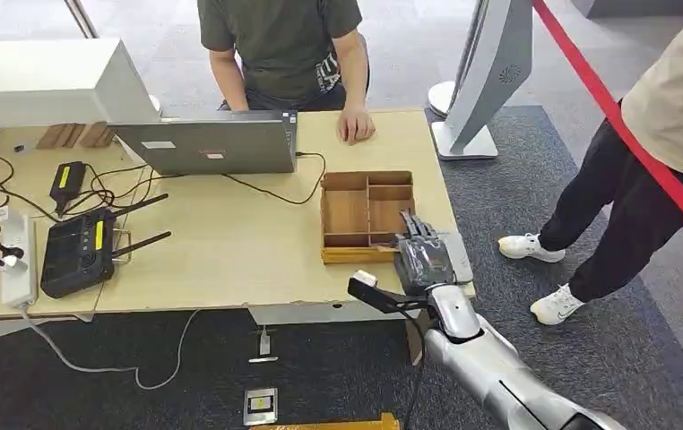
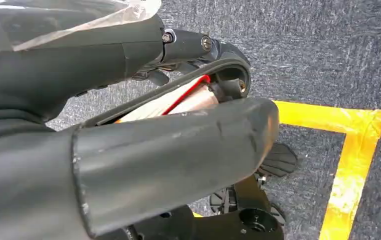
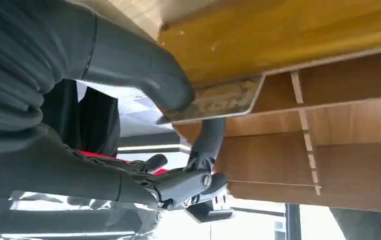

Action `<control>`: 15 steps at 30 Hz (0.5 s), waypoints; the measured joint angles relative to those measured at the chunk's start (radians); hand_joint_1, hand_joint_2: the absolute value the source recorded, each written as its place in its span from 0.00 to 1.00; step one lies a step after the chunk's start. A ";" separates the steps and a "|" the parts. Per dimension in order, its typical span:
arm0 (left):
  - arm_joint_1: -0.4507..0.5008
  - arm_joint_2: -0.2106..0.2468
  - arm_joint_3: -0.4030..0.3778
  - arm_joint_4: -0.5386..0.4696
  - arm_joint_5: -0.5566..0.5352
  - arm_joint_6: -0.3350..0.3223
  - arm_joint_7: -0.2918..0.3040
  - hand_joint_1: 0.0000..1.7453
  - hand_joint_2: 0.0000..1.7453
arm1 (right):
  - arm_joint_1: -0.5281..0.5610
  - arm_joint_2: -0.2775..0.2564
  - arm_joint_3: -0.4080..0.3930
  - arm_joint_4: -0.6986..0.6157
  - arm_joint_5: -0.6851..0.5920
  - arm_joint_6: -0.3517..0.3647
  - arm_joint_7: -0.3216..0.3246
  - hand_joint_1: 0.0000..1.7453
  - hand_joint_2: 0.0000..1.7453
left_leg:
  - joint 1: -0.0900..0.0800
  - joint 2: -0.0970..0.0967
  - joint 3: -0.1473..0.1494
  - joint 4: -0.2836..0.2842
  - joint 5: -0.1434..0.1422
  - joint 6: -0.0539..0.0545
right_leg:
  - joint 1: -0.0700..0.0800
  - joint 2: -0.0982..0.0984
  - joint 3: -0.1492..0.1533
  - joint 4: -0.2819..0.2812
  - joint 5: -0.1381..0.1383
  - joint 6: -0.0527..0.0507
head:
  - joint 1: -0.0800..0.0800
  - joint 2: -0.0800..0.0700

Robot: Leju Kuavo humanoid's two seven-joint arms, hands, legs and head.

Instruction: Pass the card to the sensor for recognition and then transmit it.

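In the right wrist view my right hand (image 3: 128,75) pinches a worn beige card (image 3: 218,100) between thumb and a finger, right at the front wall of the wooden divided tray (image 3: 328,125). Seen from the head, the right hand (image 1: 423,255) hovers at the table's front right corner, just in front of the tray (image 1: 367,176) and partly over a flat grey device (image 1: 460,257); the card's end sticks out left of the hand there. My left hand (image 2: 153,150) hangs over the carpet with one finger curving toward the thumb and nothing held.
A seated person rests a hand (image 1: 356,125) on the table's far edge behind a laptop (image 1: 212,143). A black router (image 1: 78,251), cables and a power strip (image 1: 17,260) lie at the left. Another person (image 1: 643,179) stands to the right by a red strap (image 1: 607,98).
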 joint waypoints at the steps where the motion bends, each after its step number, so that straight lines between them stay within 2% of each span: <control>1: 0.000 0.000 0.000 0.000 0.000 0.000 0.000 0.00 0.00 | 0.000 0.000 0.000 0.000 0.000 0.000 0.000 1.00 1.00 | 0.000 0.000 0.000 0.000 0.000 0.000 | 0.000 0.000 0.000 0.000 0.000 0.000 | 0.000 0.000; 15: 0.000 -0.001 0.000 0.000 -0.005 -0.002 0.000 0.00 0.00 | 0.000 0.002 0.001 -0.002 -0.003 -0.003 0.000 1.00 1.00 | 0.000 0.000 0.000 0.000 0.000 0.000 | 0.000 0.000 0.000 0.000 0.000 0.000 | 0.000 0.000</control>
